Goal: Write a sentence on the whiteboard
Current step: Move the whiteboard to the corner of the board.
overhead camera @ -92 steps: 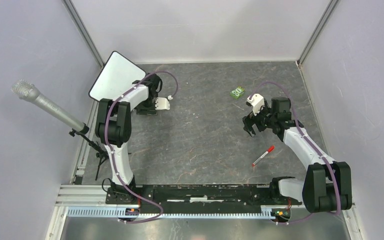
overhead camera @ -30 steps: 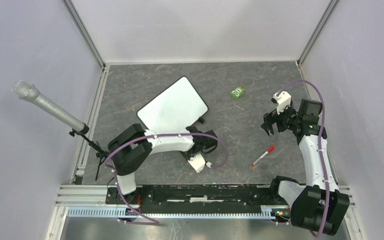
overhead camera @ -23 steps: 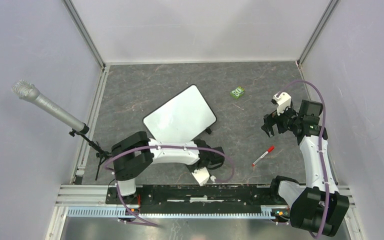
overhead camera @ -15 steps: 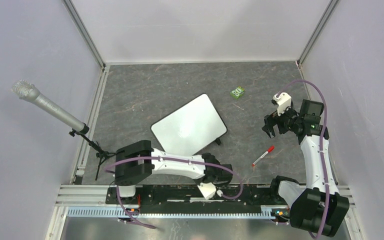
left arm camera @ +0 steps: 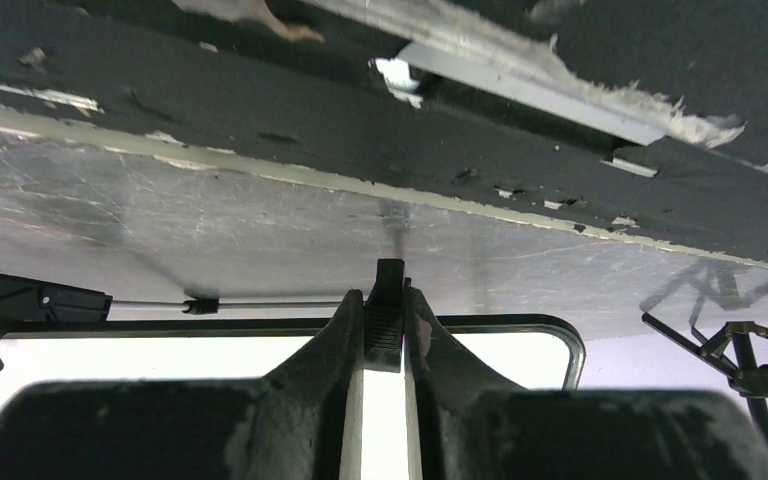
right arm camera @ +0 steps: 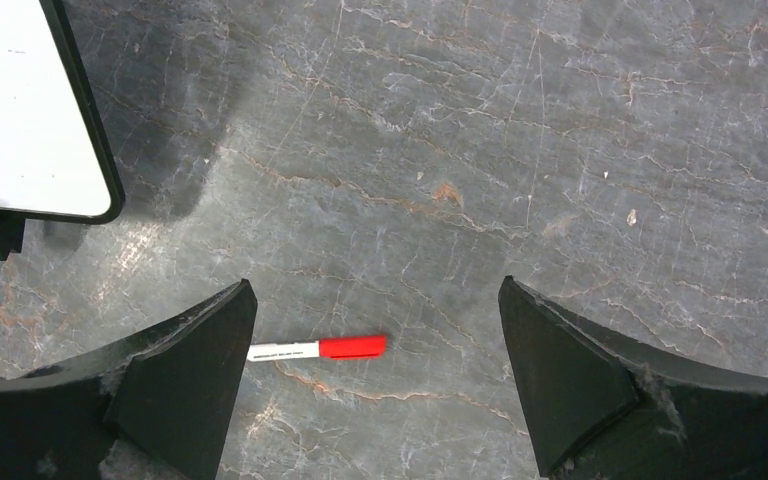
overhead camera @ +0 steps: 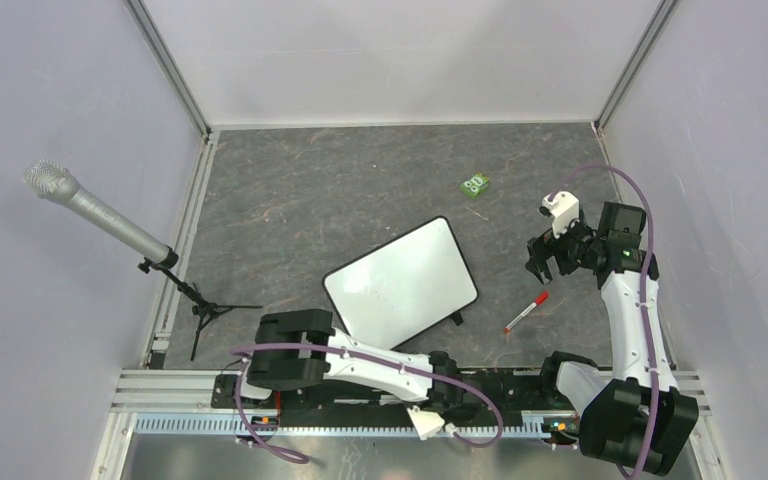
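At lower centre, the left gripper (left arm camera: 388,300) pinched the whiteboard (overhead camera: 400,280) edge; the right gripper (right arm camera: 375,285) gaped wide near a marker (right arm camera: 315,348).

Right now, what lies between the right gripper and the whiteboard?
Only bare tabletop lies between right gripper and whiteboard in the top view; the marker lies nearer, aside.

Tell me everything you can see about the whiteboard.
The whiteboard is a flat white rectangle with rounded corners, a thin dark rim and small black feet. Its glossy face shows no writing. It is turned at an angle over the near middle of the grey table, left of the red marker, casting a shadow. The left pincer is clamped on its near edge.
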Robot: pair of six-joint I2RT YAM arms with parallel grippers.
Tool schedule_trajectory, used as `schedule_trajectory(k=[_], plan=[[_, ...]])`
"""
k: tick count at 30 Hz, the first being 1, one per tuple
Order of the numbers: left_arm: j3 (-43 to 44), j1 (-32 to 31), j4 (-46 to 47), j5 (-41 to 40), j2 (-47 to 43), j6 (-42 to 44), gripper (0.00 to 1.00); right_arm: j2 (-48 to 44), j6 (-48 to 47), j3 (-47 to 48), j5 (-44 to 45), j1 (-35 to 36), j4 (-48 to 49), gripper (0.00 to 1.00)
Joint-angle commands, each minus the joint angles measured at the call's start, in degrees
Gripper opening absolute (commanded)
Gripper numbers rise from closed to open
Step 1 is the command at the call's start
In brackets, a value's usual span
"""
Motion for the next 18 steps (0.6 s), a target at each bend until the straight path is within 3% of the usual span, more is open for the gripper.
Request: schedule_trajectory(k=[1,4,8,9,18], plan=[[3.56,-1.43,-0.95,0.37,0.97,-4.19,0.13,-1.27,-2.11,2.01,1.12,-0.29,-1.45,0.98],[4.3,-1.46,-1.56,0.05,0.83,-5.08,0.39,-0.92,-3.25,2.61,1.71,-0.27,-2.79,0.98],[5.33,-1.46,-2.56,2.62,-1.2,-6.12,0.57,-0.27,-3.81,3.45,2.85,-0.27,-4.43,0.98],[5.84,-1.45,-2.95,3.36,-1.8,-6.5,0.66,-0.06,-3.81,3.61,3.01,-0.26,-4.82,0.98],[16.03,3.1,-7.64,17.01,-8.07,-12.31,0.77,2.5,-9.34,3.74,5.13,-0.33,-8.69,0.97]])
